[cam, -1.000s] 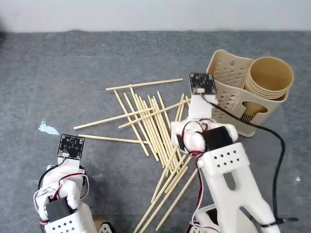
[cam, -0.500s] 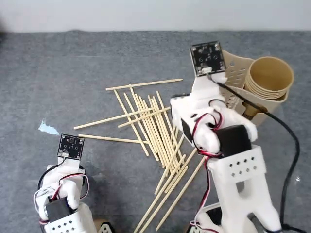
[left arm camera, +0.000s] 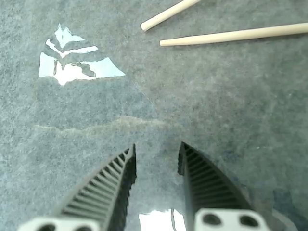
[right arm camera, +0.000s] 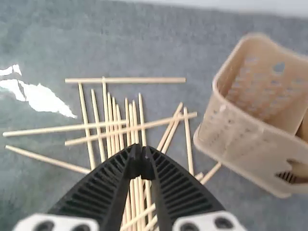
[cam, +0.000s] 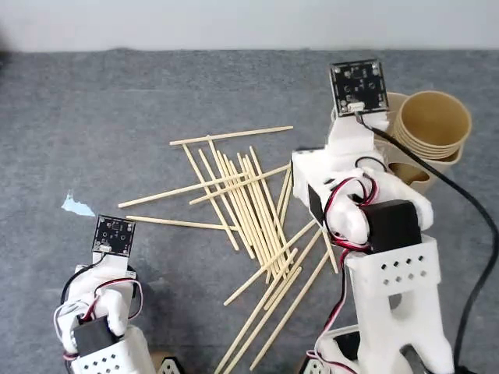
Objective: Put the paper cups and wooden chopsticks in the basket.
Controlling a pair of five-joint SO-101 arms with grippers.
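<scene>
So, biggest thing first: the table (cam: 117,93) is covered in a grey, felt-like mat with a fuzzy, slightly mottled surface. The right arm (cam: 390,280) is chunky white plastic with a black motor block and red and black wires looping out of it. In the high view it stands right up against the basket and hides a good part of it.

The basket (right arm camera: 250,130) is beige plastic, boxy with rounded corners, and its walls are punched with rows of small holes. The paper cups (cam: 431,123) already sit in it as a nested stack, tan and round, with their rims layered one over another. The wooden chopsticks (cam: 242,202) aren't in there. They're pale, thin, straight sticks scattered over the mat beside the basket. Most of them are bunched roughly parallel, and a few lie across the bunch at angles.

The left arm (cam: 101,327) sits at the near corner, well apart from the pile.

Jaws now. The right gripper (right arm camera: 141,161) has black ribbed fingers pressed together at the tips. I can't see anything pinched between them. It hangs over the chopstick pile with the basket off to one side. The left gripper (left arm camera: 156,159) has its jaws a bit apart, with nothing between them but bare mat. Two chopstick ends (left arm camera: 231,34) lie farther off.

Smallest bit: a torn, shiny pale-blue scrap (left arm camera: 72,62) lies flat on the mat near the left gripper.
</scene>
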